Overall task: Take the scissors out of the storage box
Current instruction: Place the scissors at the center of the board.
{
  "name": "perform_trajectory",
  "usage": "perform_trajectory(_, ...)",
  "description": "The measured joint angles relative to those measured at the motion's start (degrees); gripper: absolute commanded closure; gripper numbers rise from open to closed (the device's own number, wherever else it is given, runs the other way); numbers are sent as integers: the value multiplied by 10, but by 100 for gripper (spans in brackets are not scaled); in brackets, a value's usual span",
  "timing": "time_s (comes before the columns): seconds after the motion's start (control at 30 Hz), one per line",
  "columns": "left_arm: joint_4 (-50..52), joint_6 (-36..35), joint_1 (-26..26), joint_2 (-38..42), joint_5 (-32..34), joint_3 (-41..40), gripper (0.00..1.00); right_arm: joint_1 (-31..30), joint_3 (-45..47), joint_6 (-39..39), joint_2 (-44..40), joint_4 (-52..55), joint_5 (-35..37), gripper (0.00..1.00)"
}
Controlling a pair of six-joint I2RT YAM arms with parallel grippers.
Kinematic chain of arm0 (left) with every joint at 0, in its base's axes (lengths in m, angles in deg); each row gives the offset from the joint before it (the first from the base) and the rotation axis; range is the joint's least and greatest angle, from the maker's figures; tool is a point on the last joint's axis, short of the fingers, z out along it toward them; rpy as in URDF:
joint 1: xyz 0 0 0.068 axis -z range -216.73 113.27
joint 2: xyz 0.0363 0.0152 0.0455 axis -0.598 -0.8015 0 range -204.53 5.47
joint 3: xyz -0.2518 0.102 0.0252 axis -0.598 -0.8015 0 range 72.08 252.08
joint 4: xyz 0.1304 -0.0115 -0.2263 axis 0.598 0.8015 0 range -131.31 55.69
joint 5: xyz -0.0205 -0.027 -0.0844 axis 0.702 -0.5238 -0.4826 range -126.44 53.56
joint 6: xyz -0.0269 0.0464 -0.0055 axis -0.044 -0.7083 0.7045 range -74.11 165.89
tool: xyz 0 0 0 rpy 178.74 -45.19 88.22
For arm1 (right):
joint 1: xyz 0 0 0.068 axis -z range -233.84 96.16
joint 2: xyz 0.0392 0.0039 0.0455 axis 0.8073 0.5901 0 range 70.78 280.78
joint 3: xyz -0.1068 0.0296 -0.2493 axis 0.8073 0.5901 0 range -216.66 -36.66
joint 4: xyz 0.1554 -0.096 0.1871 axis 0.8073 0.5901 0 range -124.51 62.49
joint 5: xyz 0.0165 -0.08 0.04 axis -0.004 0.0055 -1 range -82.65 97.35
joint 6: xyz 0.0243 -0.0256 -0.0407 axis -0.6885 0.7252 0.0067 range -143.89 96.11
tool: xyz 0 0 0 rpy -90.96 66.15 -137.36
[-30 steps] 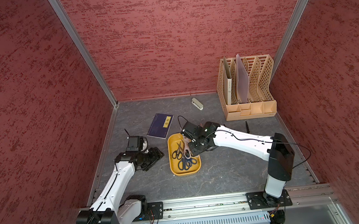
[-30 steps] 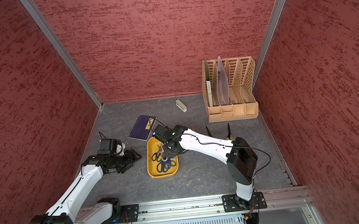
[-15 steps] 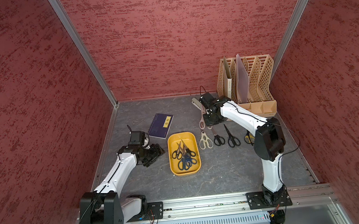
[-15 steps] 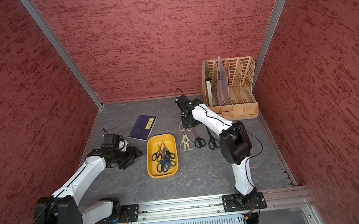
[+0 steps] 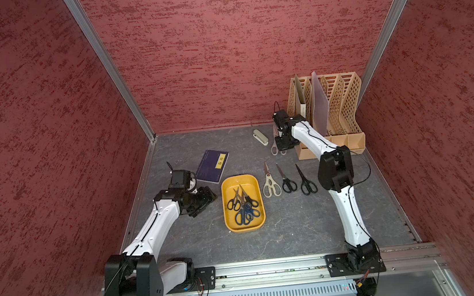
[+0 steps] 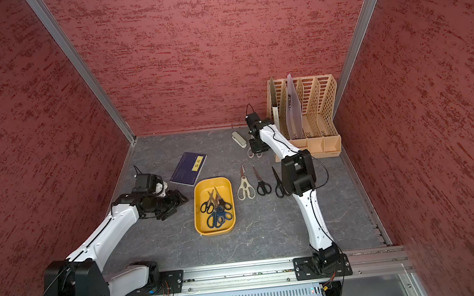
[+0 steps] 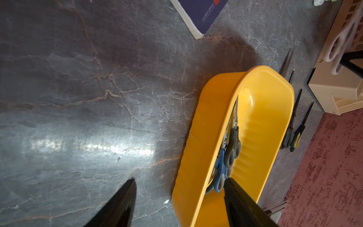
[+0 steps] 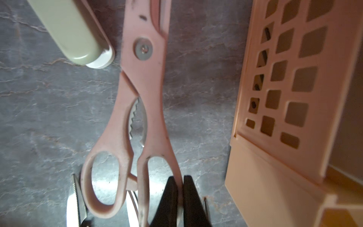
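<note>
My right gripper [image 8: 177, 181], clenched on the pinkish plastic-handled kitchen shears [image 8: 141, 82], has carried them out of the mustard-yellow plastic tray [image 5: 246, 229], now well behind it. Four black and blue scissors [image 5: 243, 206] remain inside. My left gripper [image 7: 179, 179] gapes beside the tray.

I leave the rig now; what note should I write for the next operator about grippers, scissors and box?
Left gripper: open, empty, beside the storage box.
Right gripper: shut on a handle loop of the pinkish shears, near the stapler.
Done: cream pair and two black pairs lie on the table right of the box.
To do: release the shears; four pairs are in the box.
</note>
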Motion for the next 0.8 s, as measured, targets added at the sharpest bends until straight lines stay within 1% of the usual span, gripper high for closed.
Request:
perform_trajectory(0.4,33,16,0,25,27,0,26,6,-24,21,59,0,-4,100)
perform_trajectory(0.47,34,21,0,27,29,0,26,6,-24,21,62,-1,-4,96)
perform_trajectory(0.57,35,29,0,35,31,0,26,6,-24,21,65,-1,-4,78)
perform_trajectory(0.6,35,31,1,39,32,0,26,6,-24,22,65,-1,-4,74)
perform_trajectory(0.73,41,40,1,60,37,0,26,6,-24,18,65,-5,-5,68)
perform_trajectory(0.8,46,41,1,71,41,0,26,6,-24,14,64,-5,-10,68)
